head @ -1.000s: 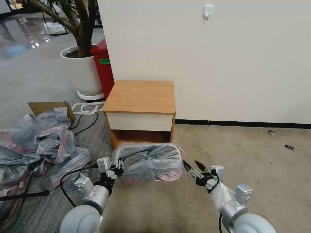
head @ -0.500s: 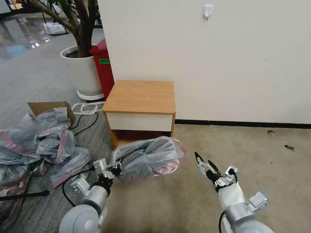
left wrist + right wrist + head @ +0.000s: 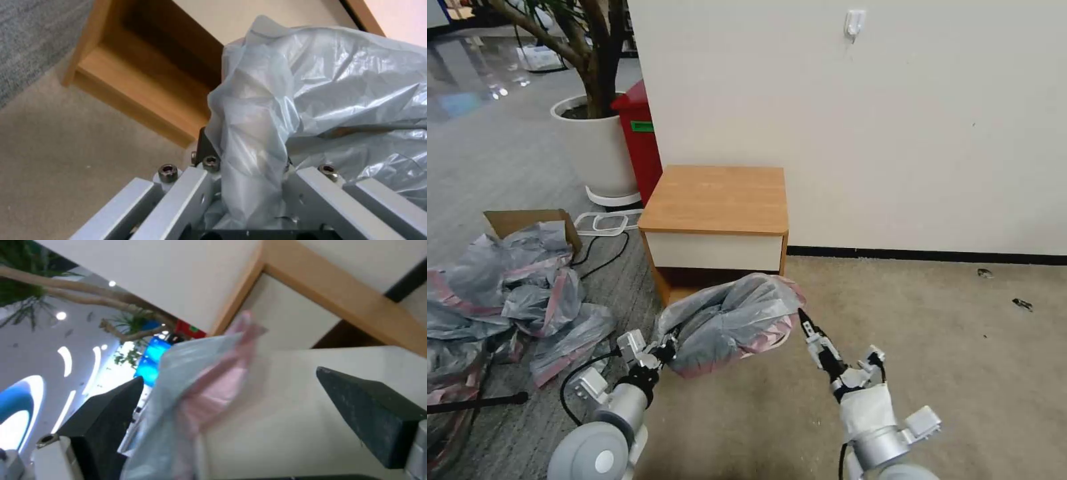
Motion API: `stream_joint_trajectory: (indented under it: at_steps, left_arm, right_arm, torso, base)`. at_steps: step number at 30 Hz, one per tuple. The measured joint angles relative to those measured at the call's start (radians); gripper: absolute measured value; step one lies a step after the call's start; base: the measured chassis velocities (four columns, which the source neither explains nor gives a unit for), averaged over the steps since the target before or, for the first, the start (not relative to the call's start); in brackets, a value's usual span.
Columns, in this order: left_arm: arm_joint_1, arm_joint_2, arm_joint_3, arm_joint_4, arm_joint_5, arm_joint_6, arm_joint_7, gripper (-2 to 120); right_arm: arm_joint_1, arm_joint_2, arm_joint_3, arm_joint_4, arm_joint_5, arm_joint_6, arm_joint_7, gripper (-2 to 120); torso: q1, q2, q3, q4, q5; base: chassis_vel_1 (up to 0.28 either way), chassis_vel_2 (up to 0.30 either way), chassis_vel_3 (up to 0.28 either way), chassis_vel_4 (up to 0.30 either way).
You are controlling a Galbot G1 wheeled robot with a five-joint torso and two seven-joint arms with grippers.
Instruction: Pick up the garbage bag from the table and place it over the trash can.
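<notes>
1. The left gripper [image 3: 662, 348] is low in front of the robot, on the left side of the trash can [image 3: 780, 335]; its fingers are pinched on a fold of the garbage bag [image 3: 730, 321]; in the left wrist view the grey plastic [image 3: 285, 110] goes down between the two metal finger blocks.
2. The garbage bag lies crumpled over the top of the trash can, just beyond and to the right of the left gripper; it covers the top of the can in the head view, but a large part of the can's bare white side shows in the right wrist view.
3. The right gripper [image 3: 808, 325] is at the right side of the bag, with its tip very near the pink band; in the right wrist view its two dark fingers [image 3: 373, 413] stand wide apart, and the pink edge of the bag [image 3: 213, 386] hangs between them; I cannot tell if the plastic touches a finger.
4. The table [image 3: 718, 199] stands just behind the bag and both grippers, against the white wall; its top is bare.
5. A heap of similar grey-and-pink bags [image 3: 514, 293] lies on the floor, well to the left of the left gripper.
</notes>
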Motion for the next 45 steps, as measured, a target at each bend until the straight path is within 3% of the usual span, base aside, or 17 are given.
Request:
stream_joint_trajectory:
  at_steps: [6,10,15,21,27,31,45]
  left_arm:
    - [0.001,-0.011,0.004,0.003,-0.005,0.003,-0.001,5]
    - [0.009,-0.02,0.007,0.002,-0.006,0.004,-0.002,5]
    - [0.013,-0.023,0.008,0.001,-0.005,0.004,-0.002,5]
    - [0.015,-0.029,0.007,0.001,-0.002,0.004,-0.002,5]
    - [0.015,-0.031,0.003,0.001,-0.002,0.003,-0.002,5]
    - [0.011,-0.035,0.0,0.003,-0.002,0.003,-0.004,5]
    - [0.0,-0.046,-0.02,0.004,-0.028,0.002,-0.024,5]
  right_arm:
    - [0.013,0.012,-0.013,-0.015,-0.017,0.006,-0.035,96]
    - [0.025,0.014,-0.014,-0.027,-0.027,0.013,-0.049,77]
    - [0.03,0.013,-0.013,-0.027,-0.031,0.014,-0.05,65]
    - [0.027,0.014,-0.013,-0.023,-0.04,0.017,-0.053,38]
    - [0.026,0.017,-0.018,-0.022,-0.048,0.02,-0.056,22]
    - [0.027,0.022,-0.023,-0.018,-0.056,0.022,-0.056,2]
    - [0.015,0.026,-0.03,0.002,-0.088,0.035,-0.058,0]
  torso:
    - [0.0,0.0,0.0,0.0,0.0]
    - [0.0,0.0,0.0,0.0,0.0]
    - [0.0,0.0,0.0,0.0,0.0001]
    - [0.0,0.0,0.0,0.0,0.0001]
    - [0.0,0.0,0.0,0.0,0.0001]
    - [0.0,0.0,0.0,0.0,0.0001]
    - [0.0,0.0,0.0,0.0,0.0001]
  base:
    - [0.0,0.0,0.0,0.0]
    - [0.0,0.0,0.0,0.0]
    - [0.0,0.0,0.0,0.0]
    - [0.0,0.0,0.0,0.0]
    - [0.0,0.0,0.0,0.0]
    - [0.0,0.0,0.0,0.0]
    - [0.0,0.0,0.0,0.0]
